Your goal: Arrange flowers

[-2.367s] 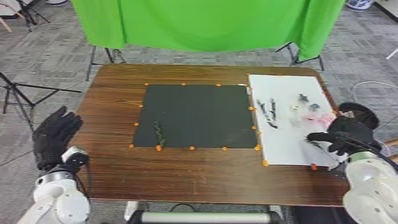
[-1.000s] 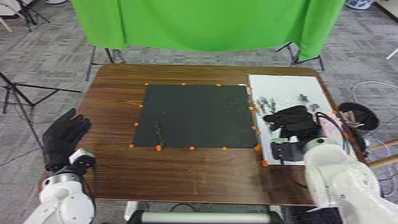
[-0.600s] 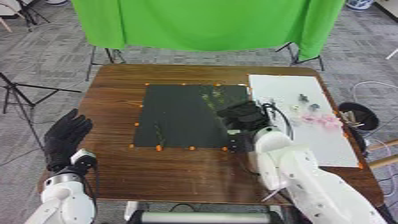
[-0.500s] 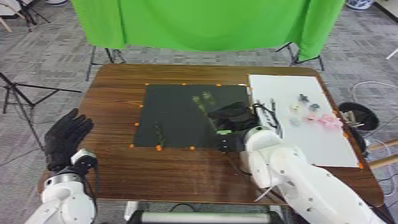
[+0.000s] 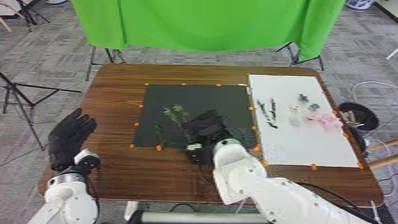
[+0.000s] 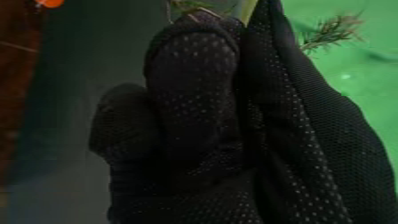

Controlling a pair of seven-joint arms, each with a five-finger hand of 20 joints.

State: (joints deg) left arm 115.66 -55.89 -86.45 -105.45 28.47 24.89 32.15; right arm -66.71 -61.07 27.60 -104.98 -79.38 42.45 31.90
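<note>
Brown table [image 5: 133,175] aside, arranging seemed barely begun: one sprig [image 5: 159,134] was laid on the black mat [image 5: 195,95], while a leafy stem [image 5: 179,114] was pinched over it by the right hand [image 5: 207,128]. The left hand [image 5: 71,139] was held open. Dark twigs [image 5: 266,118] and pink flowers [image 5: 330,121] were left on the white sheet [image 5: 302,150]. No writing could be read.

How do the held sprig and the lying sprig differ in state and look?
The held sprig is gripped by the right hand, while the lying sprig rests free on the black mat. The held sprig spreads into paler tufts; the lying sprig is a thin, darker strand. Both are green.
</note>
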